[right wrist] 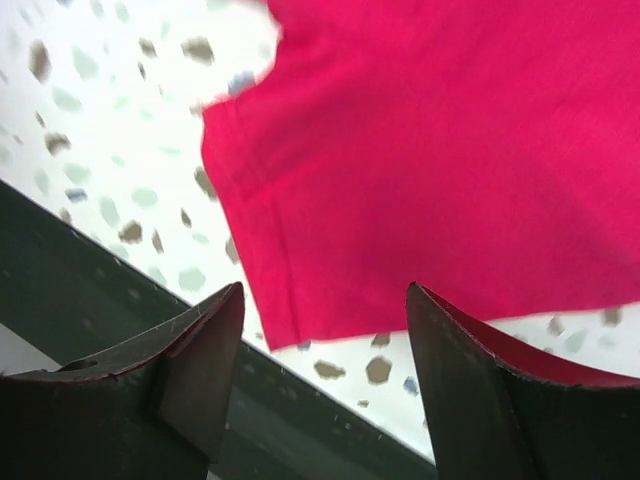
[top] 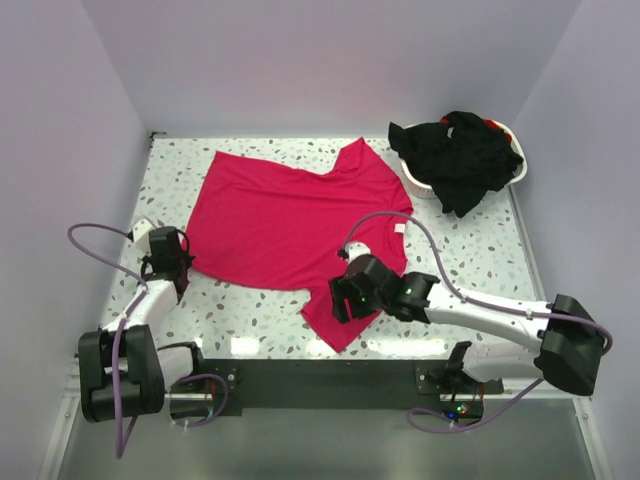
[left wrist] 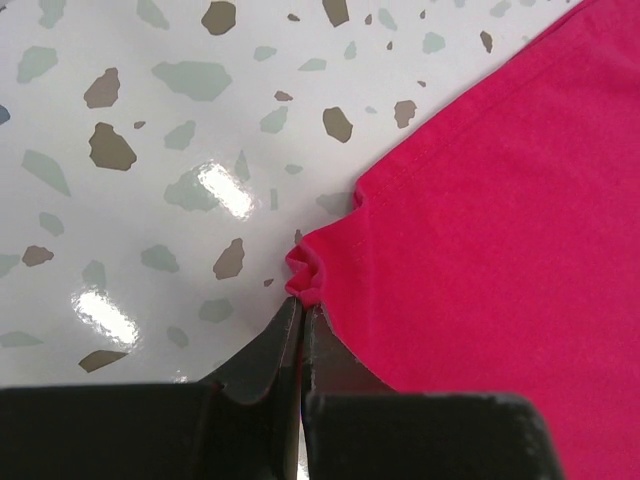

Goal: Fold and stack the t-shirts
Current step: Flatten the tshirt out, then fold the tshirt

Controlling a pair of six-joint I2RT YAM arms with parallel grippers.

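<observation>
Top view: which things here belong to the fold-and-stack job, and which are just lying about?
Job:
red t-shirt, spread flat
black t-shirts, heaped in the basket
left gripper, pinching the red shirt's edge
right gripper, open above a sleeve

Lying about:
white basket
speckled table
purple cables

We see two arms of one build: white tubular links between bulky black joint housings, on the left arm (top: 140, 305) and the right arm (top: 490, 312) alike. A thin lilac cable (top: 92, 243) trails from the left one, and a second lilac cable (top: 400, 218) from the right. Between their bases we see a black plate (top: 320, 382). The left pincer (left wrist: 301, 302) has dark tapering fingers on a boxy black body. The right pincer (right wrist: 325, 290) has dark, wedge-shaped, pointed ones.
</observation>
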